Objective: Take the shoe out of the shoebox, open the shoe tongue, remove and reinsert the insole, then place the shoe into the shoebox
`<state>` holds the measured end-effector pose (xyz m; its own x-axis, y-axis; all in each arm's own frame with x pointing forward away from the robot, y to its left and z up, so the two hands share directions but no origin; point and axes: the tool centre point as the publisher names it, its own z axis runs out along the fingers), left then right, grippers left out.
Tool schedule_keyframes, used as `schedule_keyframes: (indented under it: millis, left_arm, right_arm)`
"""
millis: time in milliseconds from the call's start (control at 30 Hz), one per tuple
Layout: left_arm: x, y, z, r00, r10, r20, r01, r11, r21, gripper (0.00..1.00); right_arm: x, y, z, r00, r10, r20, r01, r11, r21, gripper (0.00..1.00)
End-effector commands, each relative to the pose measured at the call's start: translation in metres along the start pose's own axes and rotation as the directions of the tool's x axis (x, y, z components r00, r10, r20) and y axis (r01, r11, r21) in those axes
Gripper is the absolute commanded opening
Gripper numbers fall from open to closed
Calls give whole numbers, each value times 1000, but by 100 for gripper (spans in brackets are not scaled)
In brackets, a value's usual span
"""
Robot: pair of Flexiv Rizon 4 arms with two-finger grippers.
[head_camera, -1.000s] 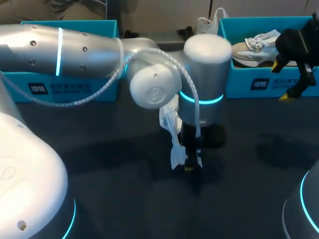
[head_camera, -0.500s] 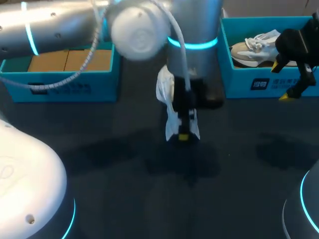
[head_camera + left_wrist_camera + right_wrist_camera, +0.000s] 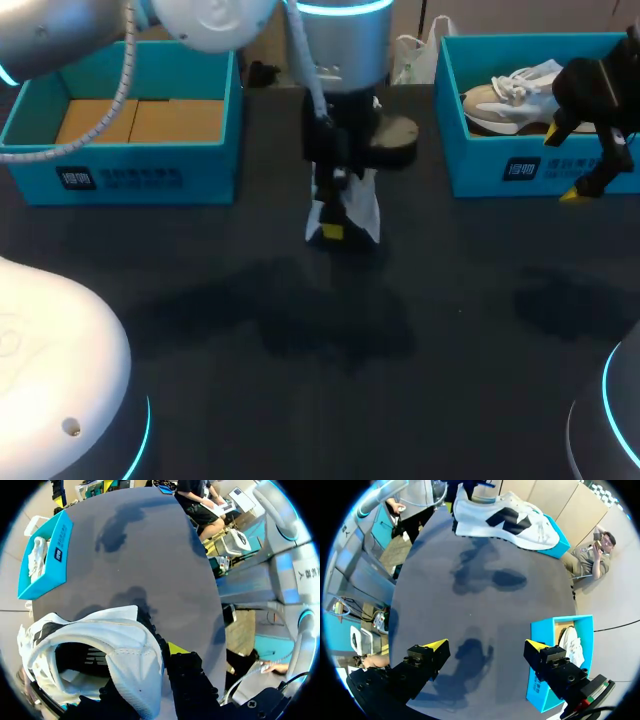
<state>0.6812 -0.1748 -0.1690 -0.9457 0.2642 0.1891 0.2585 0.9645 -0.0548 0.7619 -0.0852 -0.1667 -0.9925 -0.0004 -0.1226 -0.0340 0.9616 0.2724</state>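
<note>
A dark table fills the foreground, with soft shadows on it.

Over the middle of the table, the left gripper comes down from the left arm and holds a white shoe with dark side markings. Its wrist view shows the fingers clamped on the shoe's heel wall. One yellow-tipped finger presses the outside of the padded collar, and the other goes down inside the opening. The right wrist view shows the shoe side-on, sole facing down and the heel at the gripper. It appears to hang clear of the table, with its shadow below. In the head view the shoe sits between the two boxes and in neither of them.

Toward the right side, the right gripper hovers just in front of the right-hand shoebox. Its two fingers are spread wide with nothing between them and touch nothing.

At the far edge, the left-hand shoebox is a teal open box showing only a brown cardboard liner on its floor. The right-hand shoebox is the same teal, also open, and holds a second white shoe lying inside.
</note>
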Motion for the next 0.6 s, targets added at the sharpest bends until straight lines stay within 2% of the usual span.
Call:
schedule_keyframes:
  millis: [33, 267, 600]
  left_arm:
    - [2, 24, -11, 999, 32, -18, -32, 999, 21, 0]
    - [0, 59, -20, 998, 70, 3, -70, 997, 39, 0]
    - [-9, 125, -25, 999, 52, 8, -52, 997, 52, 0]
  right_arm:
    - [-1, 0, 1, 1000, 1, -2, -1, 1000, 2, 100]
    - [-1, 0, 1, 1000, 1, -2, -1, 1000, 2, 100]
    - [-1, 0, 1, 1000, 1, -2, -1, 1000, 2, 100]
